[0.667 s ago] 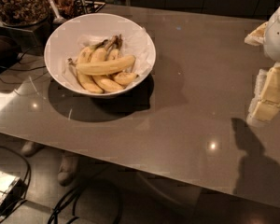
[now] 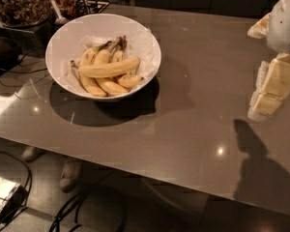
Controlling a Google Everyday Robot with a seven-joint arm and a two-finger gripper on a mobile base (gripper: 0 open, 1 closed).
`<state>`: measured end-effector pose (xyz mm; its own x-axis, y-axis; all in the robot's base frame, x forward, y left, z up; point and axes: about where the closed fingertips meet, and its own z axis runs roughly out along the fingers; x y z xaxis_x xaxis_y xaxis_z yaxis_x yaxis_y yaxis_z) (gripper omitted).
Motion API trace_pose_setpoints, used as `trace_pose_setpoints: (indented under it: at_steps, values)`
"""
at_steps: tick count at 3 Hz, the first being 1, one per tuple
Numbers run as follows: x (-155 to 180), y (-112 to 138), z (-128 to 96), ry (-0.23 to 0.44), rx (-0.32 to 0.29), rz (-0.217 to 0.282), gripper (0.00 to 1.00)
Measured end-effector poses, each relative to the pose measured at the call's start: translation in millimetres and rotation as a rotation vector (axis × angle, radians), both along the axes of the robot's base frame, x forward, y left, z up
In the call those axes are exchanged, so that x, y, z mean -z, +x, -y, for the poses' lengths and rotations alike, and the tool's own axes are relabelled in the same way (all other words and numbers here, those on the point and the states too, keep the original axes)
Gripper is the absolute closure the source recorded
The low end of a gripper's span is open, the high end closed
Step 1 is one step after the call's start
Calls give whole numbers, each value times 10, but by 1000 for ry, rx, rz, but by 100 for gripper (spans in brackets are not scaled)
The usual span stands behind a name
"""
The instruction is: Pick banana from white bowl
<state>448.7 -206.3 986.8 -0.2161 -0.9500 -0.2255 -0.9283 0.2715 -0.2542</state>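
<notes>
Presently showing:
- White bowl (image 2: pixel 63 38), paper-lined, sitting at the far left part of the grey table (image 2: pixel 183 134).
- Banana (image 2: pixel 108 67), single, lying crosswise in the bowl, resting on top of a bunch of bananas (image 2: pixel 106 85) with brown stems pointing away.
- Gripper (image 2: pixel 266 100), cream-coloured, hanging at the right edge above the table, well apart from the bowl and holding nothing visible; whether it is wide or narrow cannot be told.
- Dark cables (image 2: pixel 67 211) lying on the floor below.
</notes>
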Motion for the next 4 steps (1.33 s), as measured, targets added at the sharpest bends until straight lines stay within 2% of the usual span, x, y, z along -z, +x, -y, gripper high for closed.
trace_pose_setpoints:
  at_steps: [2, 3, 4]
  values:
    - [-274, 356, -350, 14, -87, 13, 0]
    - [-317, 382, -374, 19, -87, 34, 0]
    - [-289, 488, -584, 23, -87, 55, 0]
